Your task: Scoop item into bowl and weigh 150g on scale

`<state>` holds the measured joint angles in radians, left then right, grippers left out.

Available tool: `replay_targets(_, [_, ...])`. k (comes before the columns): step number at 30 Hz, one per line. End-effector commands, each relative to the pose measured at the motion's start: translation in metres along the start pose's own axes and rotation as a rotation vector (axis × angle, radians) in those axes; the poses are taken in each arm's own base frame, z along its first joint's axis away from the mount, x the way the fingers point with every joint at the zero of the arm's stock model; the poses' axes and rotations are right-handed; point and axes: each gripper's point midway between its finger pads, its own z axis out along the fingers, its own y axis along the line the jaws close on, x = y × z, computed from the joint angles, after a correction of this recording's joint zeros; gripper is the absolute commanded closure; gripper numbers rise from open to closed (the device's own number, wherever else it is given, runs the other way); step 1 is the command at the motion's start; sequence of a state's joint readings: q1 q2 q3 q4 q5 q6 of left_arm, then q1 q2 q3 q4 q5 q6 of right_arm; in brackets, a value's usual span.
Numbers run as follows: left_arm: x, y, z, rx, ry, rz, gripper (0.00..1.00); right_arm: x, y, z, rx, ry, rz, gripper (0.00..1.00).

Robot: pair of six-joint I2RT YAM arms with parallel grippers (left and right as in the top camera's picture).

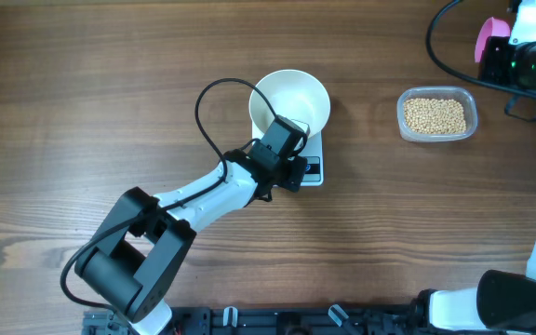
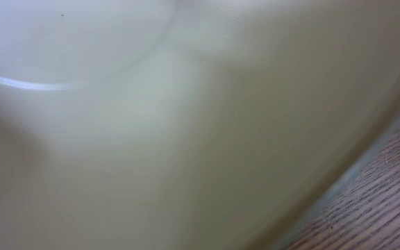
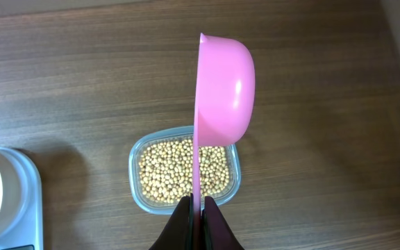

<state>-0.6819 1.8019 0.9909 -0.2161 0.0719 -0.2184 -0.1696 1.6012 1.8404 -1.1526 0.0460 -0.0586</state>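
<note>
Left gripper (image 1: 282, 139): fingers closed, I judge pressing the scale's button panel in front of the empty bowl (image 1: 298, 91), frame centre. Right gripper (image 3: 197, 203): pinching the pink scoop (image 3: 224, 90), empty, above the beans (image 3: 182, 170), overhead upper right. Risks I note: fingers pressing on the scale falsify the weight; an edge-on scoop spills.

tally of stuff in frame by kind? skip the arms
white bowl: 1
scale: 1
clear tub of beans: 1
pink scoop: 1
total: 4
</note>
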Motion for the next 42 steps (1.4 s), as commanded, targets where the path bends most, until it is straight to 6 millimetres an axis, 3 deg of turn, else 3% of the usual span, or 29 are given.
replay_targets(1, [0.0065, 0.0033, 0.0051, -0.017, 0.015, 0.007, 0.96, 0.0017, -0.0038, 0.0052, 0.01, 0.014, -0.012, 0.96])
replay_targets(42, [0.0082, 0.0043, 0.0121, -0.018, 0.019, 0.006, 0.96, 0.0017, -0.0038, 0.0052, 0.01, 0.014, -0.012, 0.96])
